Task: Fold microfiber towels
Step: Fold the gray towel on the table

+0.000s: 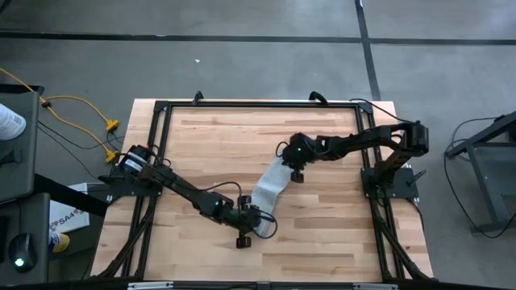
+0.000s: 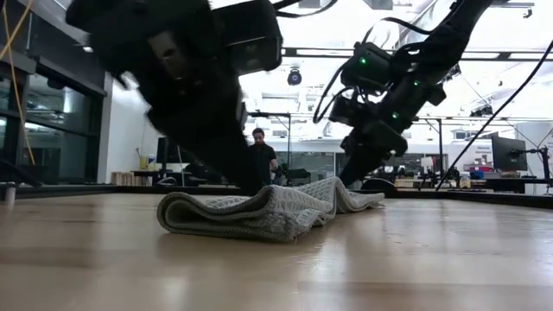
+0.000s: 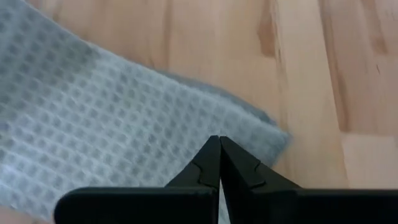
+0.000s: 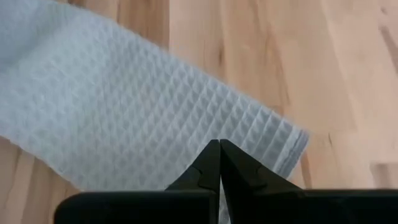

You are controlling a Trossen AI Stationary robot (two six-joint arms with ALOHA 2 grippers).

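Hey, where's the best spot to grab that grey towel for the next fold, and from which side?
Probably by its short ends. The grey towel lies as a long narrow strip slanting across the table, with the left gripper shut at its near end and the right gripper shut at its far end. Come from above at the end corners; in the low view the near end is a thick rolled fold, easy to pinch.

We see our left gripper with fingertips pressed together over the grey towel, waffle weave, one corner near the tips, on the wooden table
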